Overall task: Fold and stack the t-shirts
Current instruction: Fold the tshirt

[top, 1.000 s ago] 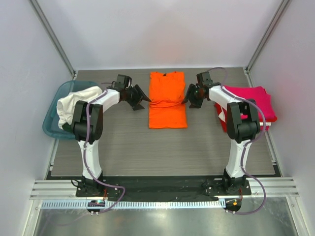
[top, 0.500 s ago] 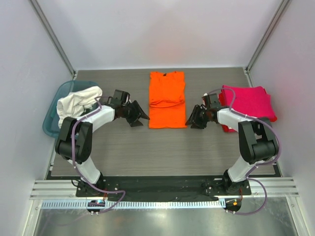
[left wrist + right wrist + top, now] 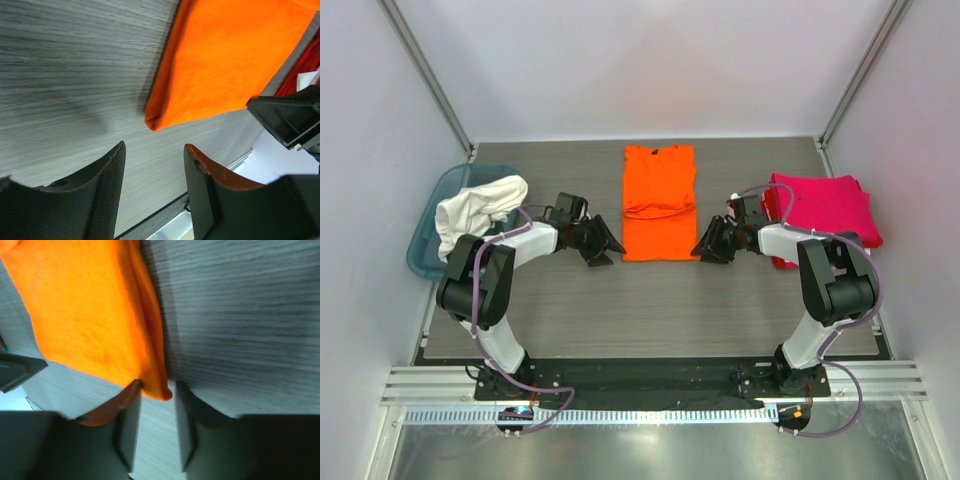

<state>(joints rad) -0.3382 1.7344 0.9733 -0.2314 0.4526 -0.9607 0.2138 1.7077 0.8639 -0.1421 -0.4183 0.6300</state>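
Observation:
The orange t-shirt (image 3: 660, 200) lies folded into a long strip in the middle of the table, collar at the far end. My left gripper (image 3: 606, 246) is low beside its near left corner. In the left wrist view this gripper (image 3: 155, 152) is open, and the shirt's corner (image 3: 152, 121) lies just ahead of the jaws, apart from them. My right gripper (image 3: 706, 246) is at the near right corner. In the right wrist view it (image 3: 156, 387) is open, with the tip of the orange corner (image 3: 164, 390) at the mouth of the jaws.
A teal tub (image 3: 424, 243) at the left edge holds a crumpled white shirt (image 3: 475, 205). A folded magenta-red shirt stack (image 3: 830, 205) lies at the right edge. Enclosure walls stand on three sides, and a metal rail (image 3: 640, 385) runs along the near edge.
Both grippers have come down from the shirt's middle sides toward me to its near corners. Both pairs of jaws have narrowed a little. The orange shirt has not moved.

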